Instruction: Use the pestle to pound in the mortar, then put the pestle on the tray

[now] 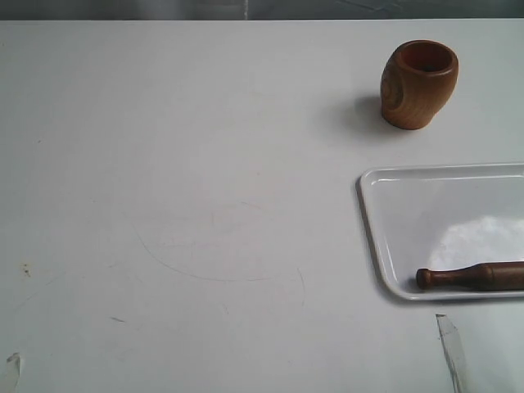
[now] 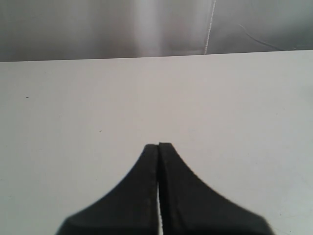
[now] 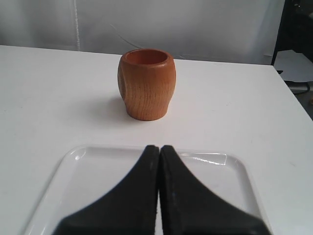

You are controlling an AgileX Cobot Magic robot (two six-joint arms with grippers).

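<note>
The pestle point(image 1: 471, 276) lies flat inside the tray point(image 1: 426, 205), close along the rim farthest from the mortar. Its small knob points toward a rounded corner of the tray, and its thick end runs out of the exterior view. On its side behind that low rim it looks unlikely to roll off. The mortar point(image 1: 418, 84) stands upright on the worktop point(image 1: 164, 164) just past the tray's opposite rim, apart from it, mouth up — open to a pestle coming from above.

Neither hand holds anything. The right hand point(image 3: 159, 147) has its fingers pressed together over the tray, aimed at the mortar. The left hand point(image 2: 158, 144) is closed on nothing too, over bare worktop with no tray in its sight. This layout would fit the task's start or its end; I cannot tell which.

Only the exterior view shows the pestle — in the right wrist view that part of the tray lies below the picture's bottom edge. The right wrist view does give the mortar's wood grain and side facet plainly. The exterior view shows neither hand clearly.
</note>
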